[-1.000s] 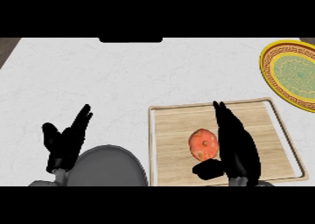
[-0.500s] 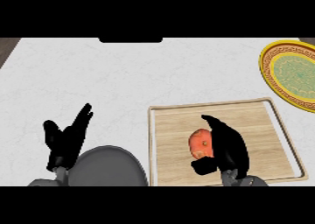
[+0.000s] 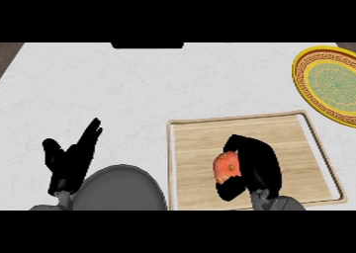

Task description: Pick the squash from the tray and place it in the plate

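At about eight o'clock in the head view, the left hand rests over the pale counter, its fingers straight and pointing up toward one o'clock, the thumb standing apart on the near side; it holds nothing and touches nothing that can be seen. Just below and to the right of it a rounded grey pan or plate, lying on the counter, fills the lower edge. Further right, at roughly five o'clock, lies the wooden tray with its light raised rim, set flat on the counter. On the tray's lower middle sits the orange squash, and the right hand is wrapped round it from the right side, fingers curled over the top and the thumb closing in under it at about six o'clock, so only the squash's left face shows. Whether the squash is touching the tray's board or is lifted off it cannot be told. At two o'clock, well apart from the tray, the yellow-rimmed plate with a green centre lies on the counter, partly cut off by the right edge.
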`<state>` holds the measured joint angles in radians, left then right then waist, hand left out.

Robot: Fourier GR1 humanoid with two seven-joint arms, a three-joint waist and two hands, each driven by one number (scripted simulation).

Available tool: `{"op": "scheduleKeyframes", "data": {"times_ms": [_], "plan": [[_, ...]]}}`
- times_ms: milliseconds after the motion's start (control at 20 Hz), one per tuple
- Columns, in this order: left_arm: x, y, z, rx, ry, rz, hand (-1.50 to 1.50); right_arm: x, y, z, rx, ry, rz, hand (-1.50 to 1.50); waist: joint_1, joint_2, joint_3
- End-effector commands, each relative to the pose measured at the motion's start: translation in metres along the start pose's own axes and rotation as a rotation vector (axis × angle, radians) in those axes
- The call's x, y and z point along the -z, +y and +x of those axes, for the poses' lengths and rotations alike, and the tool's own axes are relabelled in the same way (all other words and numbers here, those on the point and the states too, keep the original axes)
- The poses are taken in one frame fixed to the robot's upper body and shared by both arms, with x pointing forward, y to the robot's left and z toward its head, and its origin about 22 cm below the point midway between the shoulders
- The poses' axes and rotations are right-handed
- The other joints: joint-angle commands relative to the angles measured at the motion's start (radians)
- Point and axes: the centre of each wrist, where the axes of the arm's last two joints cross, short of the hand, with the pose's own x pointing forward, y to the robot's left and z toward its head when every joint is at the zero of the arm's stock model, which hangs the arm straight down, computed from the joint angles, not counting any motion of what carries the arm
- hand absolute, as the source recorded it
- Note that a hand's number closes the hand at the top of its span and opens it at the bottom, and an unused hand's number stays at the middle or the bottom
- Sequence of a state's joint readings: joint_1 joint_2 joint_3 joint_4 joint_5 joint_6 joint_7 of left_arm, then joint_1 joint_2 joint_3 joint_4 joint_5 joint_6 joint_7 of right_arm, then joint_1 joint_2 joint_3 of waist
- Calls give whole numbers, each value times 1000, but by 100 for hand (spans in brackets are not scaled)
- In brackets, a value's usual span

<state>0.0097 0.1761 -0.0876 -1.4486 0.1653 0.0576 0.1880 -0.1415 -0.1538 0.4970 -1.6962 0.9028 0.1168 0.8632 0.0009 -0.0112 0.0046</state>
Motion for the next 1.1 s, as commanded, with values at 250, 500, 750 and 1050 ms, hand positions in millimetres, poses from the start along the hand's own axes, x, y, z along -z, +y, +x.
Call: {"op": "scheduleKeyframes", "data": {"times_ms": [250, 500, 750, 1050], "plan": [[1, -15, 4, 19, -6, -37, 0, 85, -65, -15, 172, 550, -305, 150, 51, 58, -7], [2, -27, 12, 18, -27, -80, 0, 109, -138, -17, 217, 653, -654, 150, 100, 67, -9], [3, -31, 13, 37, -32, -112, 0, 127, -188, -27, 204, 785, -909, 150, 138, 78, -8], [11, -39, 25, 37, -39, -129, 0, 133, -231, -29, 293, 885, -1137, 150, 141, 81, -4]]}}
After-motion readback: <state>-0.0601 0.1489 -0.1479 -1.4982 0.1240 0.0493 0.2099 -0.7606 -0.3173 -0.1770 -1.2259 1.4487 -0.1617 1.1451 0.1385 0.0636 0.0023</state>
